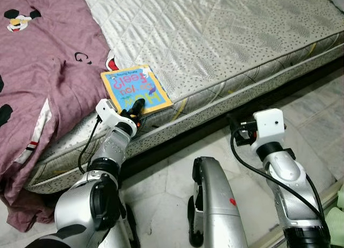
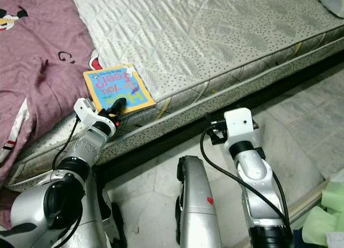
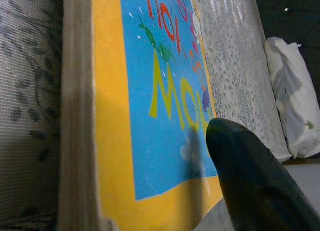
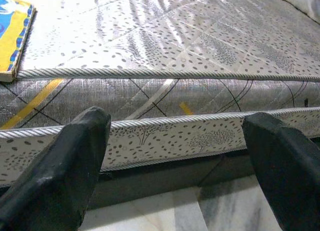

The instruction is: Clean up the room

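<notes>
Left eye view: yellow-bordered blue book [image 1: 135, 90] flat on mattress [image 1: 226, 38].

A mattress [image 1: 226, 38] is laid across the far side of the scene, with the floor [image 1: 301, 119] before it. A blanket [image 1: 37, 71] is spread over the mattress's left part. A book [image 1: 135, 89] is placed on the mattress near its front edge, just right of the blanket. The left gripper [image 1: 137, 109] is positioned at the book's near edge, one finger [image 3: 250, 176] set on the cover. The right gripper [image 4: 175, 156] is held before the mattress's side, well right of the book.
</notes>
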